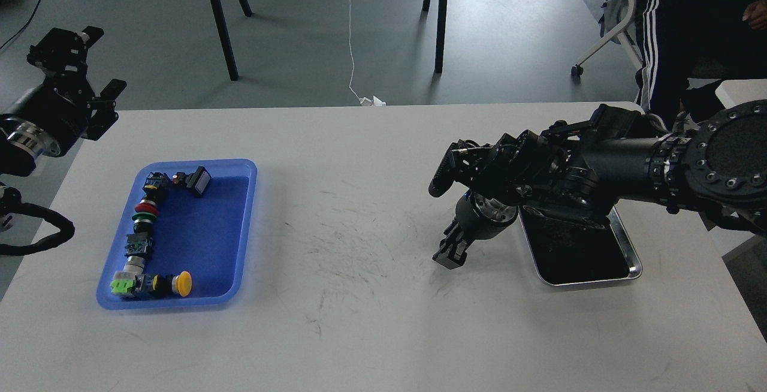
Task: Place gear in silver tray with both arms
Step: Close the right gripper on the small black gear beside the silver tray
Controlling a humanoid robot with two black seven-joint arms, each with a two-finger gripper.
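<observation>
The silver tray [632, 258] lies at the table's right, its far part hidden under my right arm. Its dark bottom looks empty where it shows. My right gripper [444, 216] hangs just left of the tray, above the bare table, with its two fingers about half open and nothing between them. My left gripper [99, 62] is open and empty at the far left, raised beyond the table's left back corner. The gear, several push buttons and switches [144, 227], lies in an L-shaped row in the blue tray [207, 242].
The white table [359, 296] has scuff marks in the middle. A yellow button [182, 283] lies at the blue tray's near edge. A person [689, 14] and chair legs [219, 17] are behind the table.
</observation>
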